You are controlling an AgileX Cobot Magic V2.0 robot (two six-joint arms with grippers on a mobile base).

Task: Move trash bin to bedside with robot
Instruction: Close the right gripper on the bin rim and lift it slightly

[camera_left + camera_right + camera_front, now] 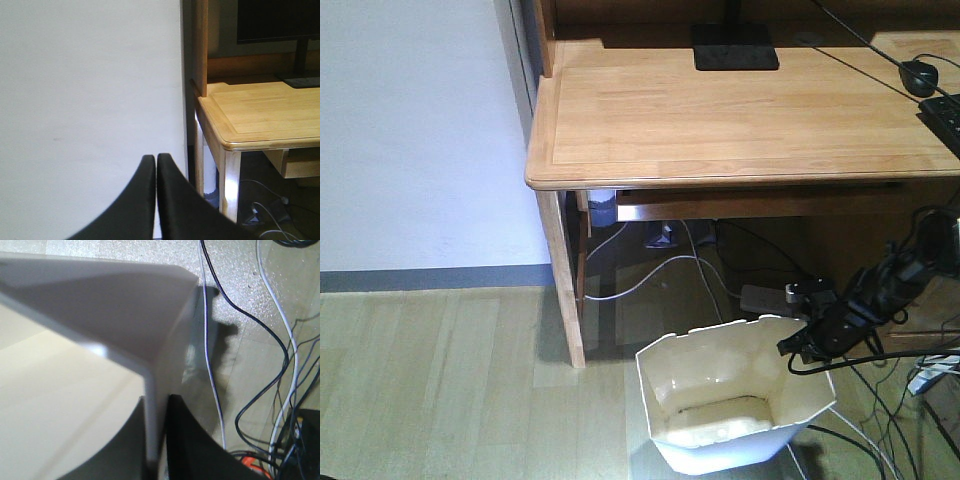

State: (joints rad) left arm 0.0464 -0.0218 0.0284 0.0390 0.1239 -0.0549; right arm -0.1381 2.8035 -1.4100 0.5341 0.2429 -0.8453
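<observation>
Desk (740, 110), one only, fills your front view; no bed shows. One trash bin (720, 440) stands on the floor beside its front leg, among several loose cables (206, 340). Of your two grippers, the right gripper (810, 345) straddles the bin's right wall, seemingly clamped on it; the left gripper (155, 200) hangs idle, jaws pressed together. With the grasp apparently made, you must next haul the bin towards the bedside without the thin wall slipping

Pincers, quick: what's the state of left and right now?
Left pincer: closed, holding nothing.
Right pincer: closed on the trash bin wall.
</observation>
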